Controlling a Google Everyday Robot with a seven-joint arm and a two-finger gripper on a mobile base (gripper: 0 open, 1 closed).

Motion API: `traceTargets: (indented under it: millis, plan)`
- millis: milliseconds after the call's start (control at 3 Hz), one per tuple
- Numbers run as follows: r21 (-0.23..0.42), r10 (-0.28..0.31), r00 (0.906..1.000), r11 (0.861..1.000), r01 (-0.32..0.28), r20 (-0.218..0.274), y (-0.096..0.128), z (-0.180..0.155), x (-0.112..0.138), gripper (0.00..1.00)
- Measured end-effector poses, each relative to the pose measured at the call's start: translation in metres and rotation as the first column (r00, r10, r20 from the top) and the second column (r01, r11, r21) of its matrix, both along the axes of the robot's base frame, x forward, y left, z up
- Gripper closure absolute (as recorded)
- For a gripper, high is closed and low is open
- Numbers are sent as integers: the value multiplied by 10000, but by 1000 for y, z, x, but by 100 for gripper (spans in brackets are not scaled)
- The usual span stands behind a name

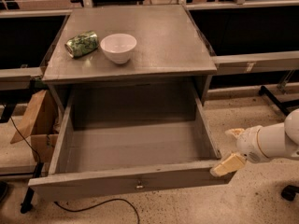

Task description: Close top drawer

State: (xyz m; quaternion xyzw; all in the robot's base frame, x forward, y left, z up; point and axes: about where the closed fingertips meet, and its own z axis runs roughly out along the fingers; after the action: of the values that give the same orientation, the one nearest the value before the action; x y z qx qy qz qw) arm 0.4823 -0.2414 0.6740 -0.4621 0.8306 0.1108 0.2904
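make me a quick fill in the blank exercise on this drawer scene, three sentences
1. The wide grey top drawer is pulled fully ____ and holds nothing.
2. A small white bowl stands on the grey cabinet top beside a crushed ____ can lying on its side.
3. The robot's cream two-finger gripper is at the ____ end of the drawer's long front panel.

Missing words: open; green; right
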Motion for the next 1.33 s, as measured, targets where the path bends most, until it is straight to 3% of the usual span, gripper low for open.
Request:
traceTargets:
  millis: [667,1000,1333]
  plan:
    - [-80,193,9993,9998,-190,332,7,2,14,68]
    - [-230,191,9976,9996,-176,671,11,11,33,98]
    - [-295,116,9960,9995,-90,887,12,19,46,100]
